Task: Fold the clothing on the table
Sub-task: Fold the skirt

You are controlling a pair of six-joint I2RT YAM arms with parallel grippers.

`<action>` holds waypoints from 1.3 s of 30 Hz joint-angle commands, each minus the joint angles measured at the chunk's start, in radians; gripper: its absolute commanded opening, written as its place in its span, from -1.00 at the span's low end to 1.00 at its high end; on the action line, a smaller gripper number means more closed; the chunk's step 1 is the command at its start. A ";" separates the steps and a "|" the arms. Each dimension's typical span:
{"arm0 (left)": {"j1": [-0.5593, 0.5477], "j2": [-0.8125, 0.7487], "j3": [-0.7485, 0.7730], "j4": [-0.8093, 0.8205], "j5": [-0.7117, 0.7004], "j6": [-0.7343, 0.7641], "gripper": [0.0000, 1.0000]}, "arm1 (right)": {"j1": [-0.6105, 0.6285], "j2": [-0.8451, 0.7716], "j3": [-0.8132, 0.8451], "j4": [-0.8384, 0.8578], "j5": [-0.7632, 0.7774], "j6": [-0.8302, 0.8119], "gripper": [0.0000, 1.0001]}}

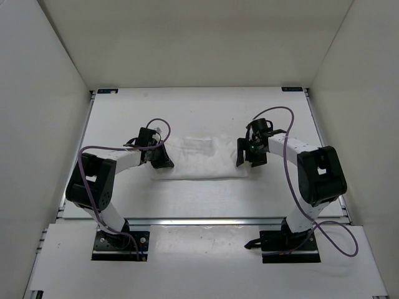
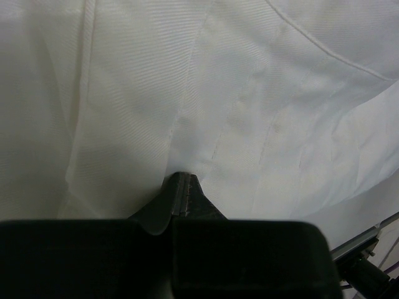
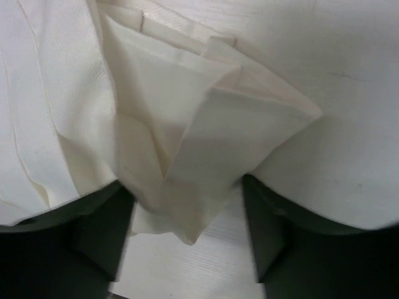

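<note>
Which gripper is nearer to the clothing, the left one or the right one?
Left: the left gripper is shut on the clothing at its left end. The right gripper is open, astride its right corner, not clamped.

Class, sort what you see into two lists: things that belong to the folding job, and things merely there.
Belongs to the job: clothing, table, left gripper, right gripper.
Merely there: white walls, purple cables.
</note>
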 commanded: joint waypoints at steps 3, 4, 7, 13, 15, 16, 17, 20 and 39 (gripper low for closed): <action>-0.006 0.008 0.006 -0.015 -0.023 0.010 -1.00 | -0.013 0.058 0.035 -0.014 0.018 0.008 -0.32; -0.007 0.014 0.006 -0.021 -0.036 0.017 -1.00 | -0.004 0.066 0.033 -0.018 0.031 0.004 -0.51; -0.013 0.023 0.026 -0.039 -0.036 0.022 -1.00 | 0.003 0.077 0.059 -0.032 0.051 0.013 -1.00; -0.068 0.056 0.077 -0.058 -0.052 0.030 -1.00 | -0.018 0.040 0.102 -0.040 0.069 0.021 -1.00; -0.087 0.057 0.091 -0.056 -0.058 0.027 -1.00 | -0.041 0.014 0.116 -0.061 0.064 0.012 -1.00; -0.102 0.072 0.106 -0.056 -0.068 0.013 -1.00 | -0.044 0.005 0.140 -0.067 0.080 0.005 -1.00; -0.117 0.083 0.118 -0.065 -0.081 0.010 -1.00 | -0.046 -0.003 0.151 -0.079 0.078 -0.001 -1.00; -0.127 0.103 0.123 -0.052 -0.087 -0.007 -1.00 | -0.038 -0.014 0.217 -0.107 0.063 -0.013 -0.99; -0.211 0.257 0.258 0.073 -0.061 -0.217 -1.00 | 0.209 0.049 0.543 -0.115 -0.069 0.036 -0.98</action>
